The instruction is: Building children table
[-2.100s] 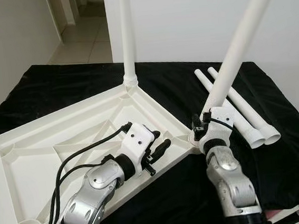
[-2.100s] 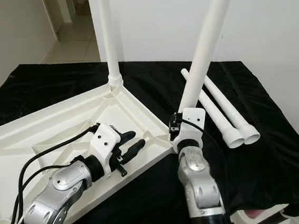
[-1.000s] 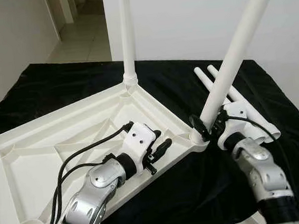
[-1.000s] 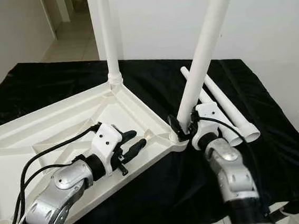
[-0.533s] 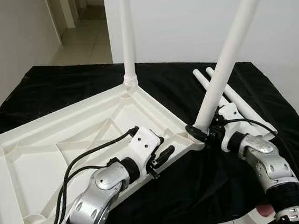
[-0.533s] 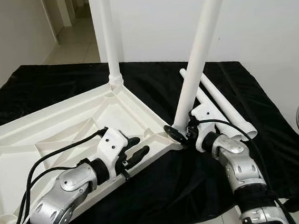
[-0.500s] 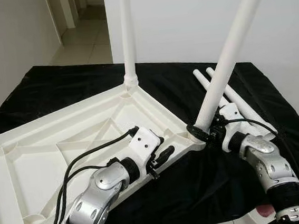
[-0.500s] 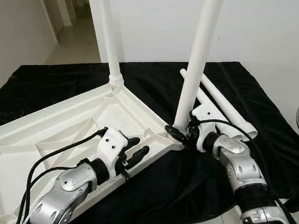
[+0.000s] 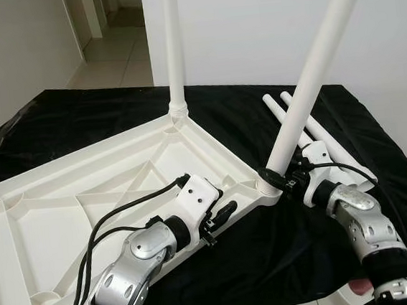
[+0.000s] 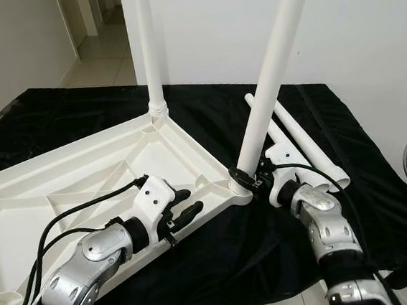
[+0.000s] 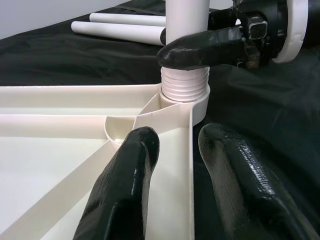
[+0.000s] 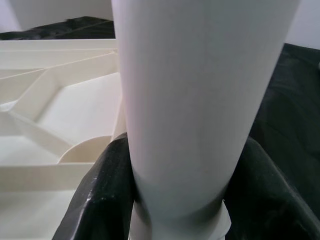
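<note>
Now the right gripper (image 10: 251, 179) is closed around the leaning leg (image 10: 271, 70) at the tabletop (image 10: 62, 180) corner; the left gripper (image 10: 185, 205), fingers apart, straddles its near edge.

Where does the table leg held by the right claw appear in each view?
Left eye view: leaning leg, rising from the tabletop's near corner socket.
Right eye view: same leg, right of centre.
Left wrist view: its threaded base in the socket.
Right wrist view: the leg, close up.
Shared landmark: the corner socket.
</note>
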